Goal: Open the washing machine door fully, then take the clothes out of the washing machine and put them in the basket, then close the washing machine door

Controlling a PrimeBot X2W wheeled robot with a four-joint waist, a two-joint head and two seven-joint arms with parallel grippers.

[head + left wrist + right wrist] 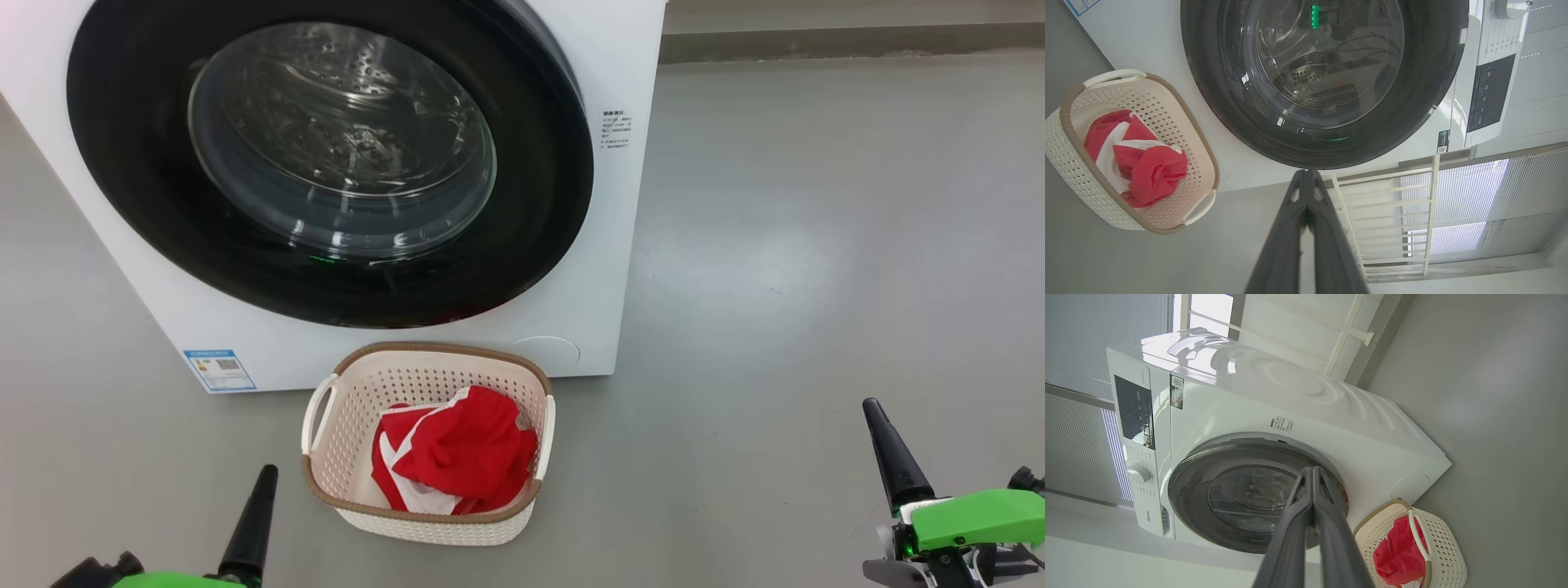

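Nearest the robot, the left gripper (pixel 265 482) sits low at the left with its two dark fingers pressed together and holding nothing. The right gripper (pixel 875 412) sits low at the right, well apart from it, with its fingers likewise together and empty. Both hang above the grey floor (pixel 816 245). Between them and a little further on, the basket (pixel 424 527) stands on the floor just in front of the washing machine (pixel 624 245). The clothes (pixel 465 449), red with white trim, lie bunched inside the basket. Behind it, a blue label sticker (pixel 219 369) marks the machine's lower front corner. The washing machine door (pixel 131 163) is closed flat against the white front, and the perforated drum shows through its glass window (pixel 343 139). In the left wrist view, a dark control panel (pixel 1490 94) runs along the machine's top edge.
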